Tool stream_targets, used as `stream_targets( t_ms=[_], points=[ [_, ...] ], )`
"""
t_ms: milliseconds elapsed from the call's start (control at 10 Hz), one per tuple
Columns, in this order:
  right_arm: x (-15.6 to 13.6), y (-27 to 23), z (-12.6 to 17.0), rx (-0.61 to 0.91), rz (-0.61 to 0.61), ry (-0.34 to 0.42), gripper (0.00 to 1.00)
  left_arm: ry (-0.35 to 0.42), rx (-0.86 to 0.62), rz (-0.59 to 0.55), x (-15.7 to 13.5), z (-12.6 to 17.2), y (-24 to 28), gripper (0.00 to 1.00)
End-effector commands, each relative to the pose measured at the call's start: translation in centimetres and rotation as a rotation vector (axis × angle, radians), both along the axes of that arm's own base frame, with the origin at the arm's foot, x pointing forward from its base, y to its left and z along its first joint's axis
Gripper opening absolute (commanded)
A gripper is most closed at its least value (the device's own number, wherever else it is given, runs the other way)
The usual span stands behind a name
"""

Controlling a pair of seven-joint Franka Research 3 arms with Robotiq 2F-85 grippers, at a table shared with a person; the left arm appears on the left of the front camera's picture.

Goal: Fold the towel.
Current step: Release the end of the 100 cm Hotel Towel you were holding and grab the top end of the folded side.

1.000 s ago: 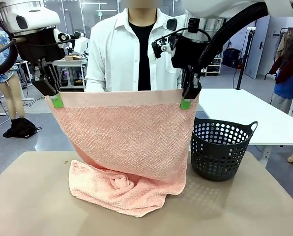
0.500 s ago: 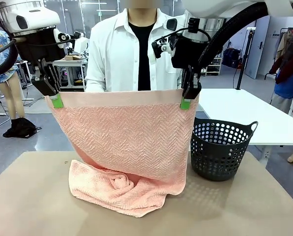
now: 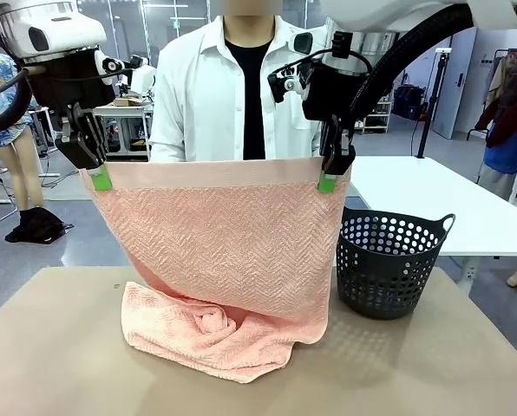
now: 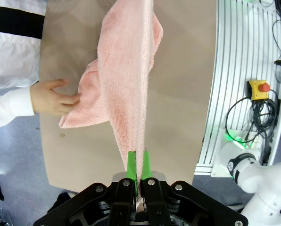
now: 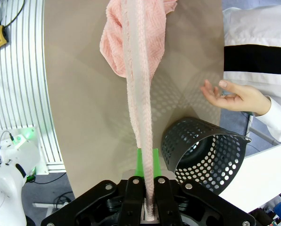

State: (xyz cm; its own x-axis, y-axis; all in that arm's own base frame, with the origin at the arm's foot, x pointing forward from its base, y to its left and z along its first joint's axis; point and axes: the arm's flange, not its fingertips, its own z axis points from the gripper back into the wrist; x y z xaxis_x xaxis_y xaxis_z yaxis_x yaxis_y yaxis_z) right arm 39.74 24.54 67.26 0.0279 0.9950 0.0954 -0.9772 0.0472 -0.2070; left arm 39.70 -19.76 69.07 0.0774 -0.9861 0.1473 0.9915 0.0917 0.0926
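The salmon-pink towel (image 3: 215, 251) hangs stretched between both arms, its plain band along the top edge. Its lower part lies bunched on the tan table (image 3: 50, 347). My left gripper (image 3: 101, 179) is shut on the towel's top left corner, and my right gripper (image 3: 327, 183) is shut on the top right corner. From the left wrist, the towel (image 4: 126, 84) runs edge-on away from the shut gripper (image 4: 137, 165). The right wrist shows the same towel (image 5: 140, 80) rising from its shut gripper (image 5: 147, 162).
A dark perforated basket (image 3: 387, 263) stands on the table right of the towel, also the basket (image 5: 206, 153) in the right wrist view. A person in a white shirt (image 3: 206, 87) stands behind the towel, one hand (image 4: 53, 96) on the cloth, the other hand (image 5: 230, 96) open beside the basket.
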Motion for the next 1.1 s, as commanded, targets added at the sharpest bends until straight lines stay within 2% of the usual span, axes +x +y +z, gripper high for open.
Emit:
stream_targets(
  t_ms=[0,1000],
  points=[
    [0.03,-0.09,0.03,-0.003,-0.001,-0.002,0.0,-0.003,-0.001,0.001,-0.11,0.15,0.11,0.0],
    [0.03,-0.09,0.03,-0.003,-0.001,-0.002,0.0,-0.003,-0.001,0.001,-0.11,0.15,0.11,0.0]
  ],
)
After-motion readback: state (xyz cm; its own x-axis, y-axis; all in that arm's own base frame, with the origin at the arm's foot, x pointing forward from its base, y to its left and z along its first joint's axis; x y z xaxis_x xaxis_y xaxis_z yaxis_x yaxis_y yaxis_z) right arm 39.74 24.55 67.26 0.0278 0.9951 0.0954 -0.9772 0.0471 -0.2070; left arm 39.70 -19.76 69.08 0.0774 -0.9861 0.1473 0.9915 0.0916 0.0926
